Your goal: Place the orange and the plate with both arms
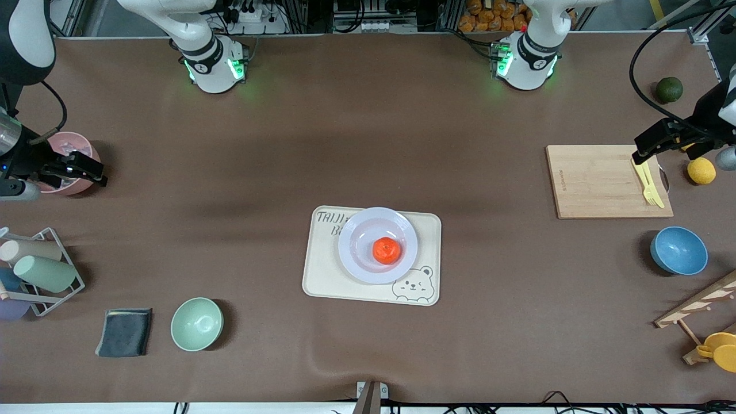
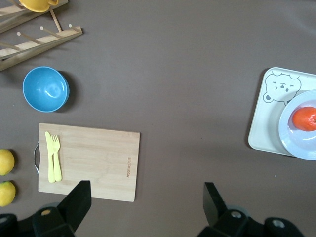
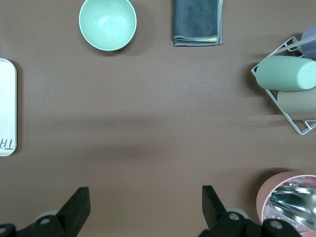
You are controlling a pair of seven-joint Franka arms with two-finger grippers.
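The orange [image 1: 386,250] lies in the lavender-white plate [image 1: 356,241], which sits on the cream bear tray [image 1: 322,276] at mid-table. Both also show in the left wrist view, the orange [image 2: 304,119] on the plate [image 2: 289,136]. My left gripper [image 1: 643,150] is open and empty, held up over the cutting board's edge at the left arm's end; its jaws [image 2: 147,202] stand wide apart. My right gripper [image 1: 92,171] is open and empty, held up over the pink bowl at the right arm's end; its jaws [image 3: 145,207] stand wide apart.
A cutting board [image 1: 604,181] with yellow cutlery [image 1: 650,184], a lemon [image 1: 701,171], a dark green fruit [image 1: 669,89], a blue bowl [image 1: 678,250] and a wooden rack [image 1: 701,305] lie at the left arm's end. A pink bowl [image 1: 72,144], cup rack [image 1: 40,273], grey cloth [image 1: 125,332] and green bowl [image 1: 196,324] lie at the right arm's end.
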